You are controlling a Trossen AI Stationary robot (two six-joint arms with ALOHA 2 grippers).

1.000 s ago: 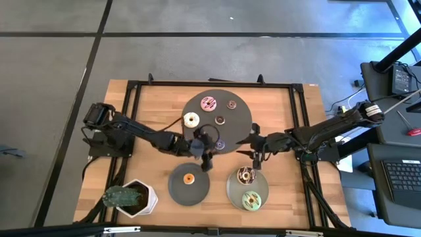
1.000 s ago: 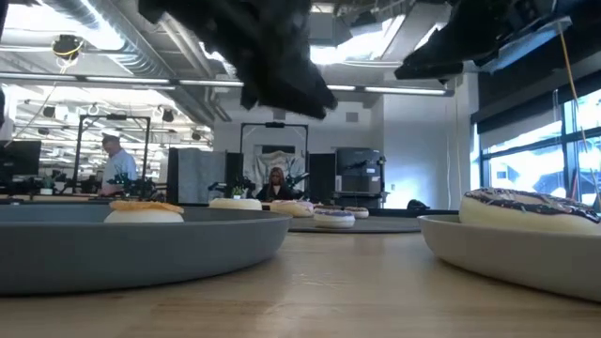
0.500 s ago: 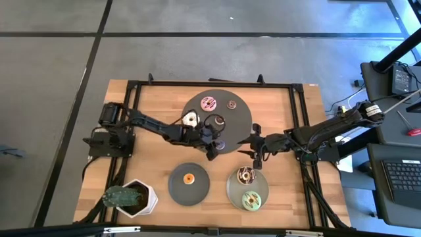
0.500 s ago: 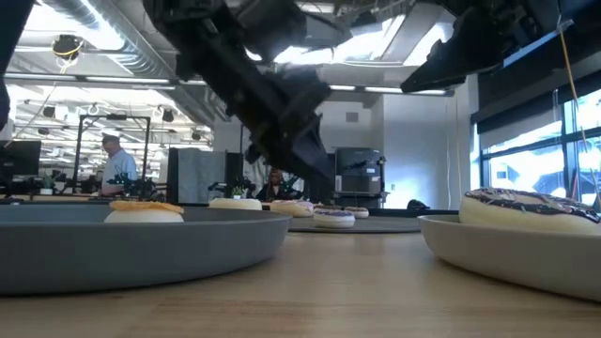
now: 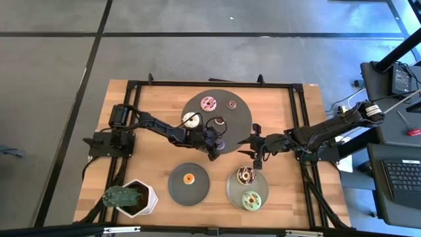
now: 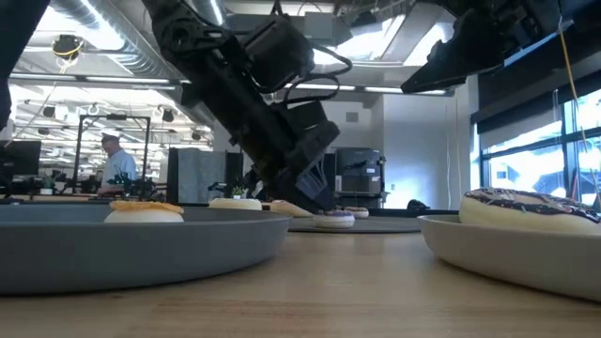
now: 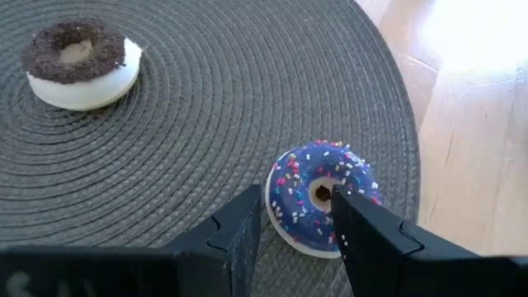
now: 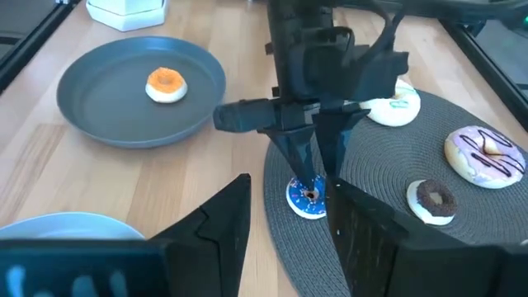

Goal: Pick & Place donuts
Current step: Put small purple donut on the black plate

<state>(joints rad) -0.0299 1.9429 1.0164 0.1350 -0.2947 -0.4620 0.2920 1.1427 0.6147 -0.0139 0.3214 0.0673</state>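
Note:
My left gripper [image 5: 215, 149] is open over the round dark mat [image 5: 240, 125]. Its fingers point down at the purple mini donut [image 7: 322, 194] near the mat's near rim [image 8: 307, 196]. On the mat also lie the pink donut [image 5: 208, 103], the white donut [image 5: 191, 119] and two brown minis [image 5: 231, 104] [image 5: 220, 121]. The orange mini [image 5: 189, 178] lies on the dark grey plate [image 5: 174, 187]. Chocolate-sprinkled [image 5: 246, 174] and green [image 5: 250, 199] donuts lie on the light plate [image 5: 231, 191]. My right gripper [image 5: 254, 153] hovers open, right of the mat. My left gripper comes at the purple mini donut from above, pointing down. One finger [image 7: 239, 239] stands beside the ring and the other [image 7: 363, 239] over its icing. I cannot tell whether they touch it.
A white pot with a green plant [image 5: 131, 197] stands at the near left corner. Black frame rails [image 5: 131, 99] run along the table's edges. Bare wood shows between the mat and the two plates [image 5: 217, 164].
My left gripper has come down over the purple mini donut. The orange mini has stayed on the plate.

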